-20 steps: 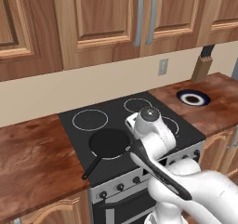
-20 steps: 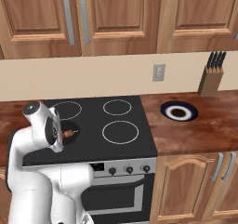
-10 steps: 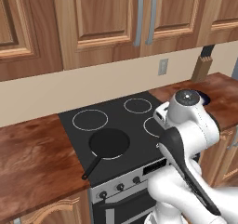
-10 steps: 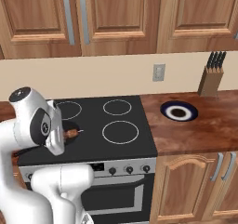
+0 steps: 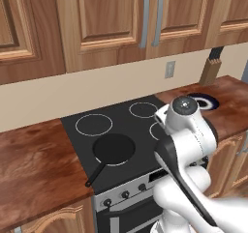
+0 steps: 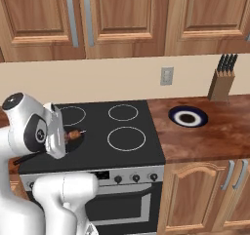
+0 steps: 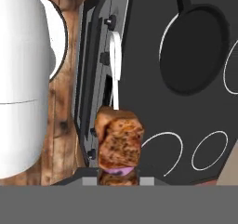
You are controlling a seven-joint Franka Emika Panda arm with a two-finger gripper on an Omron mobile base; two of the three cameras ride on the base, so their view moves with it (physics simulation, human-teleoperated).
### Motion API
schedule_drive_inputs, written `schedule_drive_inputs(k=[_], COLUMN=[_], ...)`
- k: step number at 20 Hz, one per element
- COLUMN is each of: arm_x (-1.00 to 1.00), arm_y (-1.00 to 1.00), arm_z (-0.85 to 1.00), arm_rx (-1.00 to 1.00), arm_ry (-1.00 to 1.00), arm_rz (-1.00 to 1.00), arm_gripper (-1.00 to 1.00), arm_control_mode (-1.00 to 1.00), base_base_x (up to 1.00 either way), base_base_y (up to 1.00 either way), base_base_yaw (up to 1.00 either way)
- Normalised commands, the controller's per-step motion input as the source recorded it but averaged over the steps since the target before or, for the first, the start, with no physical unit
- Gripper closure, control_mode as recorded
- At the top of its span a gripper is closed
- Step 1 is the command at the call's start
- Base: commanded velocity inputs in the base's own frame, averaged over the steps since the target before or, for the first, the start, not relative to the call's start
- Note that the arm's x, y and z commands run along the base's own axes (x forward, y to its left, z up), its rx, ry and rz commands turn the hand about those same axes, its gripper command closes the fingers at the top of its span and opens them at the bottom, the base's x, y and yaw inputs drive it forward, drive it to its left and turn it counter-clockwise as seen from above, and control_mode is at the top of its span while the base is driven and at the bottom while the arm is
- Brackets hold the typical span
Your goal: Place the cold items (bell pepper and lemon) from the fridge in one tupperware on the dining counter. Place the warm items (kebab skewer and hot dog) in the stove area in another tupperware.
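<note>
Kebab skewer (image 7: 119, 141), grasped between clenched gripper (image 7: 119, 179) fingers, carried above the stove (image 5: 121, 145) front edge, pan (image 7: 193, 56) at 1 o'clock in hand view; arm swung back from the right since half a second ago.

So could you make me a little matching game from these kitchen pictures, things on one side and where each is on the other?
Things:
1. frying pan
2. kebab skewer
3. knife block
4. patterned plate

Places:
A. on the counter right of the stove
B. against the wall, far right
C. on a front burner
D. held in the pincer

Pairs: 1-C, 2-D, 3-B, 4-A
</note>
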Motion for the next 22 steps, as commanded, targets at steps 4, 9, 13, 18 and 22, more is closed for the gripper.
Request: schedule_drive_inputs(k=[4, 9, 13, 18, 22], arm_x=[0.01, 0.0, 0.0, 0.0, 0.0], arm_y=[0.0, 0.0, 0.0, 0.0, 0.0], arm_z=[-0.28, 0.0, 0.0, 0.0, 0.0], arm_rx=[0.0, 0.0, 0.0, 0.0, 0.0], arm_ry=[-0.18, 0.0, 0.0, 0.0, 0.0], arm_rz=[0.05, 0.0, 0.0, 0.0, 0.0], arm_gripper=[1.0, 1.0, 1.0, 1.0, 1.0], arm_control_mode=[1.0, 1.0, 1.0, 1.0, 1.0], base_base_x=[-0.01, -0.29, -0.5, -0.88, -0.71], base_base_y=[-0.05, -0.47, -0.61, -0.7, -0.81], base_base_yaw=[0.04, 0.37, 0.46, 0.41, 0.38])
